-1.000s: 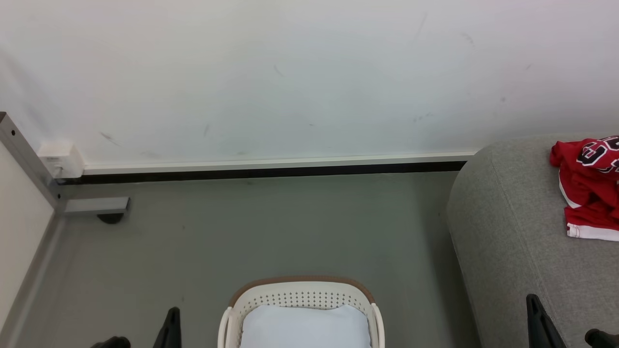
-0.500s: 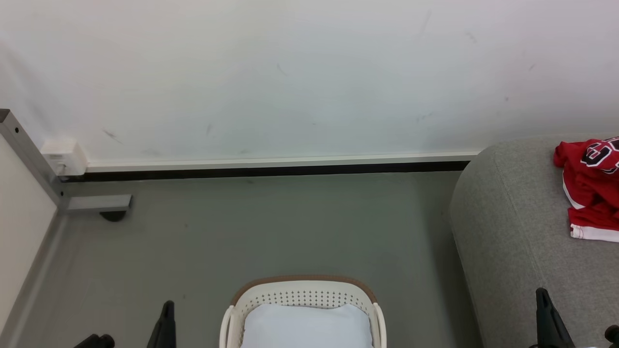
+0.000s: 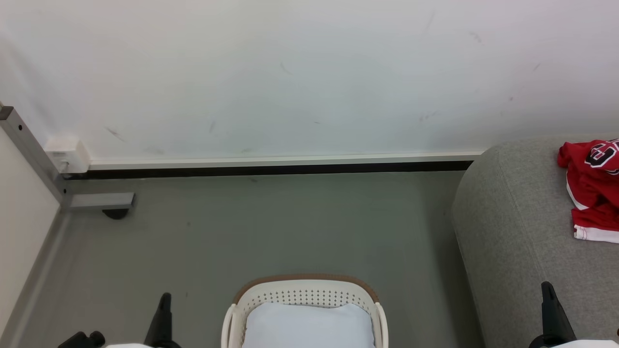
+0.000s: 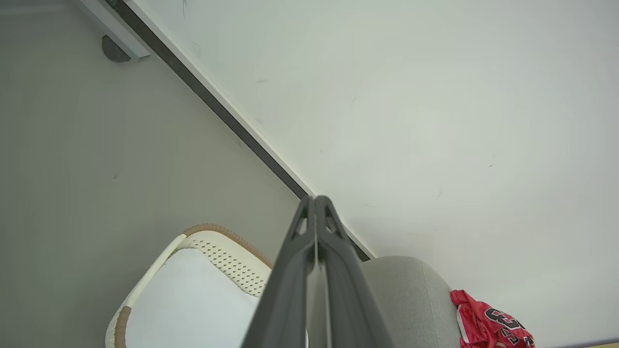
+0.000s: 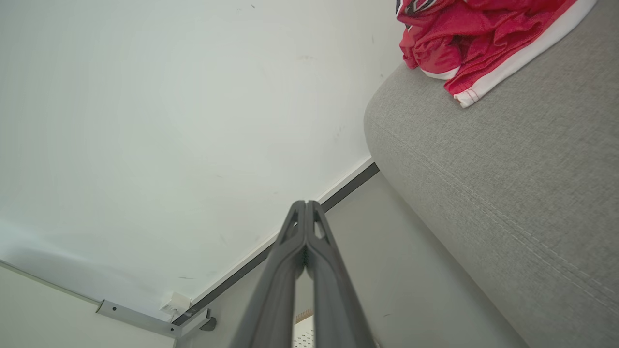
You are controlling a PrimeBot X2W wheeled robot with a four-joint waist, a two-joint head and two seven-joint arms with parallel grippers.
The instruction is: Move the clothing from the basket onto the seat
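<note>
While the clothing (image 3: 591,191) lies in a red heap on the seat (image 3: 512,232) at your right, the basket (image 3: 302,286) stands on the grey floor (image 3: 271,227) between your arms, with a pale pad (image 3: 307,326) inside. Floor separates basket and seat. At far left, a grey metal foot (image 3: 99,200) and a white box (image 3: 67,155) sit by the wall (image 3: 290,72). Your left gripper (image 4: 315,199) and right gripper (image 5: 305,203) have their fingers pressed together, gripping and touching nothing.

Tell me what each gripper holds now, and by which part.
Nothing is held. The left gripper and the right gripper are shut on nothing; the bright red clothing lies on the light-grey fabric seat.
</note>
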